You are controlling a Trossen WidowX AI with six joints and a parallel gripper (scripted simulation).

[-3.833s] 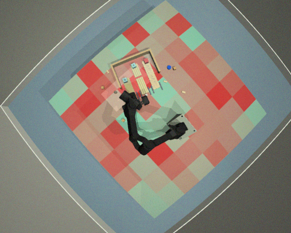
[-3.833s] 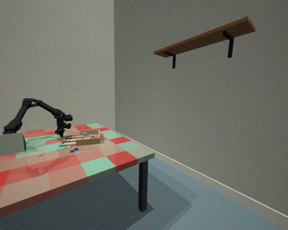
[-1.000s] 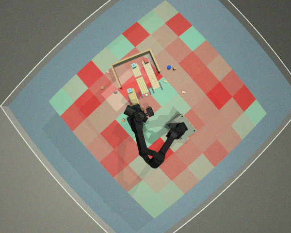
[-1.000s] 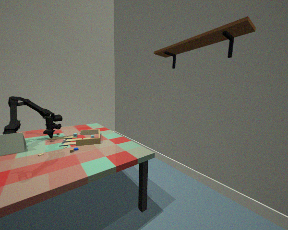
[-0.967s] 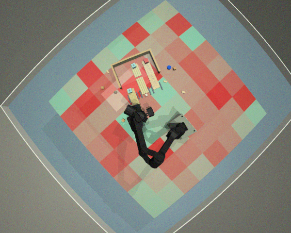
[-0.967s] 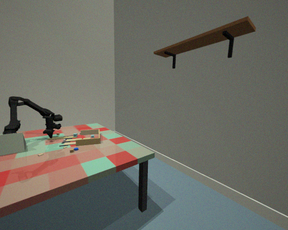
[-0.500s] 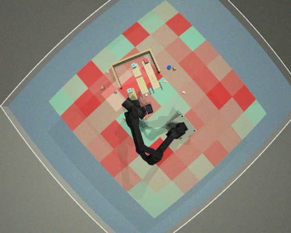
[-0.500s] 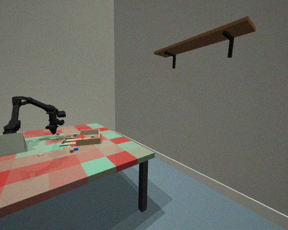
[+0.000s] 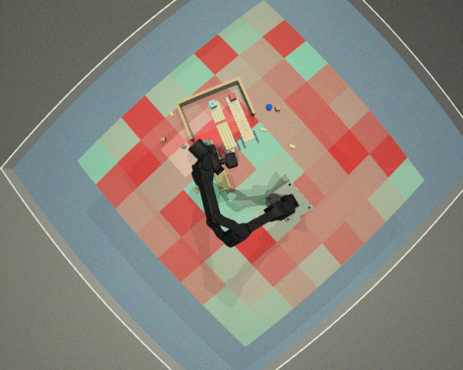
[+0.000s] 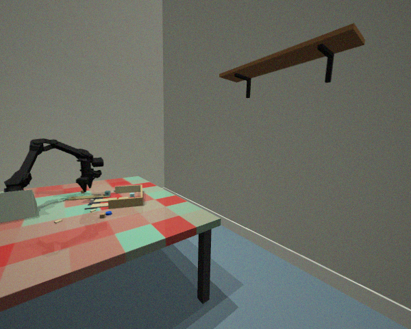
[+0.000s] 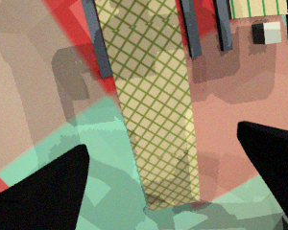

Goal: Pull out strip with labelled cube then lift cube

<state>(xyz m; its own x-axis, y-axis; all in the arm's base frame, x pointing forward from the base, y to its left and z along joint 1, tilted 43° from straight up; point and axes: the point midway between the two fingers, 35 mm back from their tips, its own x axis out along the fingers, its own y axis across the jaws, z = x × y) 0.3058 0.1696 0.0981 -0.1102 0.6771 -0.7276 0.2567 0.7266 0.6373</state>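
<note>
From the top view, 1 crosshatched strip (image 9: 223, 181) (image 11: 156, 120) reaches out past the walled frame (image 9: 208, 92) (image 10: 126, 202), probably drawn out to bring its cube within reach; the arm hides much of it. In the exterior view, the gripper (image 10: 86, 190) (image 11: 163, 141) hangs above the table, near a bluish cube (image 10: 107, 192). Through the wrist view, its 2 fingers stand spread, holding nothing; the strip's long axis runs up the view, leaning left, its near end pointing down between them.

We see the cross-hatched tan strip (image 9: 224, 181) (image 10: 79, 197) (image 11: 154, 115) lying flat, its near end outside the walls; the blue-green cube (image 9: 207, 142) (image 10: 107, 192) apparently sits on its far end.
</note>
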